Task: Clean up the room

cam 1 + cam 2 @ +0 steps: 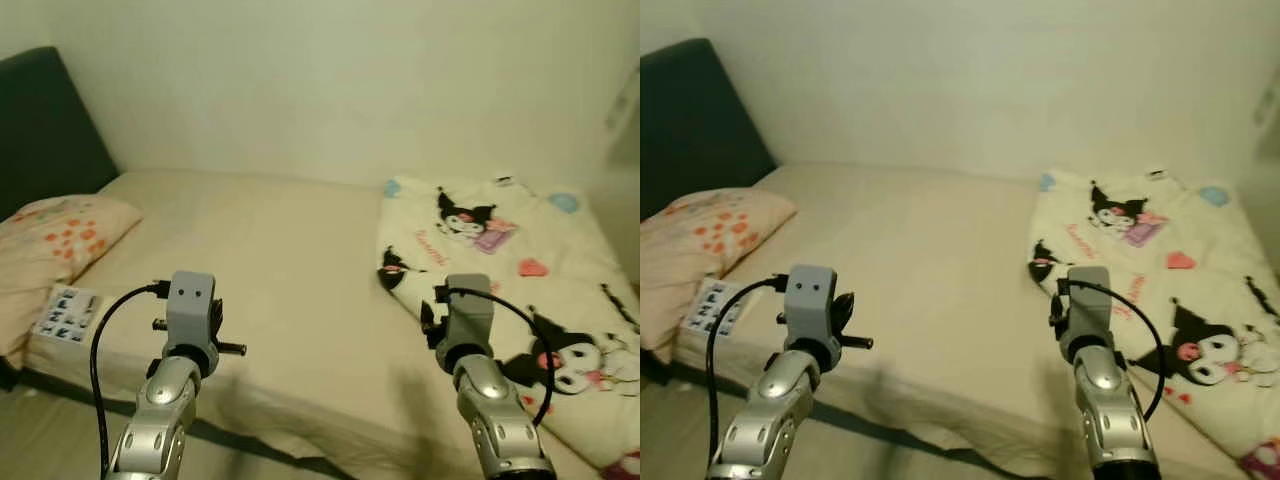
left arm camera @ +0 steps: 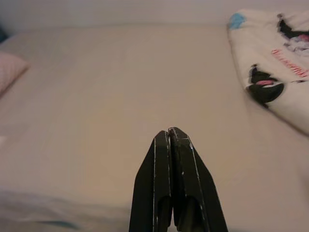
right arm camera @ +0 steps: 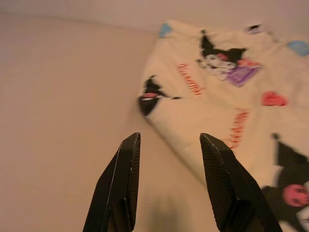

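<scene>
A cream blanket (image 1: 520, 290) printed with black cartoon figures lies spread over the right part of a bed (image 1: 270, 260) with a beige sheet. My left gripper (image 2: 170, 131) is shut and empty, held above the bare sheet near the bed's front edge. My right gripper (image 3: 170, 140) is open with nothing between its fingers, held well above the bed, short of the blanket's (image 3: 227, 96) left edge. Both arms reach forward over the bed's near side, the left arm (image 1: 190, 320) and the right arm (image 1: 468, 330).
A pillow (image 1: 55, 240) with orange flowers lies at the bed's left end before a dark headboard (image 1: 45, 130). A small white packet with black pattern (image 1: 68, 312) rests beside the pillow. A pale wall runs behind. Floor (image 1: 50, 440) shows at the lower left.
</scene>
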You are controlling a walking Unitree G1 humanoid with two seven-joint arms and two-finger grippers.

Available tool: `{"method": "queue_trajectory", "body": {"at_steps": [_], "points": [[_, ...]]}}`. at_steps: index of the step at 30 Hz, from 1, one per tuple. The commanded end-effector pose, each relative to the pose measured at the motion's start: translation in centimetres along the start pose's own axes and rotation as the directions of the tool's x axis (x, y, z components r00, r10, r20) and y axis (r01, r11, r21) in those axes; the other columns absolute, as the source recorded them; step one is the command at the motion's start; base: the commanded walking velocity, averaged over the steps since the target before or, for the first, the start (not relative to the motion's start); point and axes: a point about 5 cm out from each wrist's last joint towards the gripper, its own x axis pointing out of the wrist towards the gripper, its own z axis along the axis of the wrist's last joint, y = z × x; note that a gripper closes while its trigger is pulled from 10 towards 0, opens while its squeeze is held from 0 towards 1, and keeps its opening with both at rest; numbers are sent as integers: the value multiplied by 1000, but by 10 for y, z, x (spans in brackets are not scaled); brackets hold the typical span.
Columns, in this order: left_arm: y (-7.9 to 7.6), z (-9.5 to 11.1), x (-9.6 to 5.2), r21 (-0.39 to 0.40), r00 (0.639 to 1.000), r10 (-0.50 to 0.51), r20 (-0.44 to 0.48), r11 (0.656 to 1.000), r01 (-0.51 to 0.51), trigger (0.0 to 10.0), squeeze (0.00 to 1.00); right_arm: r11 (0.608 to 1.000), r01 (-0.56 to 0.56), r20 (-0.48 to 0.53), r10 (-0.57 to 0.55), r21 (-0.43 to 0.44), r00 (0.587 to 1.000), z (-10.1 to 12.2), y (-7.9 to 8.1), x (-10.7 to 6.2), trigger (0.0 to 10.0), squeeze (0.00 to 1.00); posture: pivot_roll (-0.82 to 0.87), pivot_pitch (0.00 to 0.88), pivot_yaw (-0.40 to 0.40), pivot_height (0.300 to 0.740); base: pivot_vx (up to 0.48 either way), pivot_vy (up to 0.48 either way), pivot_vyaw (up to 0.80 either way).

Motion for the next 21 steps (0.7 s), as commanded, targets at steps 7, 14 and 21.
{"method": "queue_trajectory", "body": {"at_steps": [7, 14, 21], "points": [[3, -5, -2, 7, 1000, 13, -24, 1000, -13, 10000, 0, 1000, -19, -11, 19, 14, 1000, -3, 6, -2, 10000, 0, -102, 72, 32, 732, 0, -441, 0], [3, -6, -3, 6, 1000, 9, -28, 1000, -9, 10000, 0, 1000, -20, -14, 21, 21, 1000, -3, 6, -3, 10000, 0, -103, 70, 32, 732, 0, -444, 0], [4, -5, -3, 9, 1000, 6, -25, 1000, -5, 10000, 0, 999, -19, -11, 20, 27, 1000, -3, 7, -3, 10000, 0, -103, 70, 32, 732, 0, -444, 0]]}}
